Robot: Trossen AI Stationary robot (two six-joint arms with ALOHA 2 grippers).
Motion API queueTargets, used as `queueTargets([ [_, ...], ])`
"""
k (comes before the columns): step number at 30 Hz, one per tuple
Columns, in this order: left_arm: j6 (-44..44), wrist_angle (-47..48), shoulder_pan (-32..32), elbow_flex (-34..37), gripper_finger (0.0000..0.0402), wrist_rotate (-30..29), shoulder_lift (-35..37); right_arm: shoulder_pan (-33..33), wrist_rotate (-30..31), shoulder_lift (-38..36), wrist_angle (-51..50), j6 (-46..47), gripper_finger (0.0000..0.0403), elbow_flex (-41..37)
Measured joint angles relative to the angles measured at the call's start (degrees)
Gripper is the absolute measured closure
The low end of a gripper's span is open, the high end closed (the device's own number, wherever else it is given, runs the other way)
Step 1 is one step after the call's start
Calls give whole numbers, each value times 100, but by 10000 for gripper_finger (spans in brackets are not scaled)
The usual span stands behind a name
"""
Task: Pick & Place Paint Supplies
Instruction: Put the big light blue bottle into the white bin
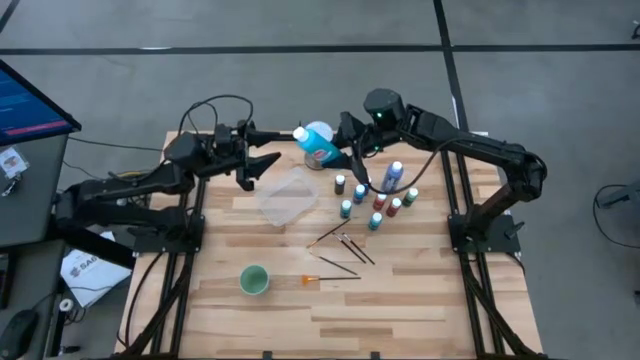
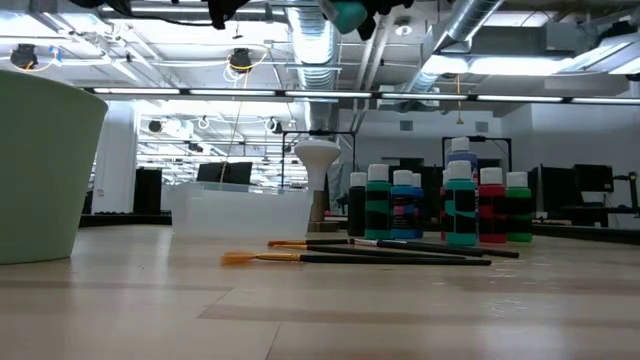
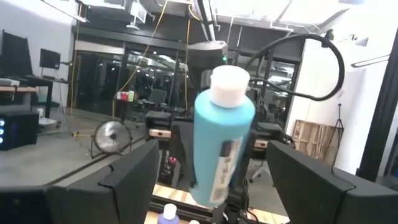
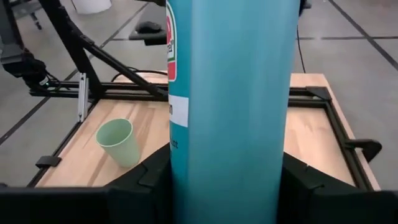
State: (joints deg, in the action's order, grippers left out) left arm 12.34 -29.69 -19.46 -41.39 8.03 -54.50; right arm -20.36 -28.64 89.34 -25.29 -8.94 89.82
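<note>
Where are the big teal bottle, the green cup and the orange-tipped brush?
Teal bottle [image 1: 318, 145]: high view, on its label side.
Green cup [image 1: 254, 279]: high view, on its rim.
Orange-tipped brush [image 2: 300, 257]: low view, on its dark handle by the bristles.

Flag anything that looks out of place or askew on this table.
One oddity: a large teal bottle is off the table, held up by the right tool near the far edge, with the left tool open beside it. The small bottles stand upright; the brushes lie loosely crossed.

Robotics lab — exposed ceiling ducts [image 2: 320, 45], monitors [image 2: 595, 180], wooden workbench [image 1: 400, 290].
</note>
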Motion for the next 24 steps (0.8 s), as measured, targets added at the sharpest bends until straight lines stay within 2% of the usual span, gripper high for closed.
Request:
queueTargets([
  [4, 9, -433, -9, 2, 118, 245, -222, 44, 4, 0, 125, 1, 220, 0],
  [11, 42, -926, -7, -24, 118, 292, -598, 90, 4, 0, 154, -1, 220, 0],
  [24, 35, -938, -7, -562, 118, 558, -1019, 247, 15, 0, 80, -1, 217, 0],
])
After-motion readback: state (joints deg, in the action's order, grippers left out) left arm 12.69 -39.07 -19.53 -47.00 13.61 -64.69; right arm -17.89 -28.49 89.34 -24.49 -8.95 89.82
